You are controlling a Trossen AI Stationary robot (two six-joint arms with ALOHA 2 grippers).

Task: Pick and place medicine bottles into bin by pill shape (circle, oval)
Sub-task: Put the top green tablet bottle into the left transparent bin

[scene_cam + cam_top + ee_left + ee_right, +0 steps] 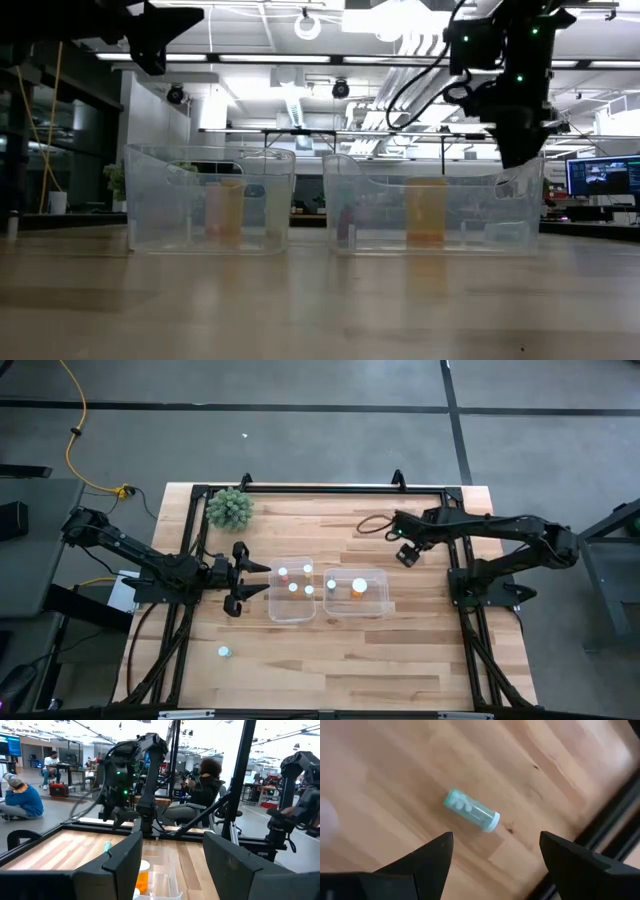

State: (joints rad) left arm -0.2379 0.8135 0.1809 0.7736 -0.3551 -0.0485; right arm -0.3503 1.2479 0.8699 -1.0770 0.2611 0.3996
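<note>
A wooden table [400, 660] is seen from above, with a dark arm reaching in from each side. Two clear tubs are set side by side near the table's middle. In the left tub [292, 592], four bottles with white caps are standing; in the right tub [355, 593], an orange bottle [359, 587] and one smaller bottle are held. A green spiky plant [230, 509] is placed at the far left corner.

The left gripper [252, 580] is held just beside the left tub, with its fingers partly open and nothing between them. The right gripper [495, 850] is poised above bare wood beyond the right tub, near the far edge; its fingers are parted, and a pale green bottle [471, 810] with a white cap is seen lying on its side on the wood between and beyond them, untouched. White pills are visible inside it, though their shape cannot be told.

One more bottle [225, 652] is left alone on the near left part of the table, well apart from the tubs.

People are seated in the room behind.
</note>
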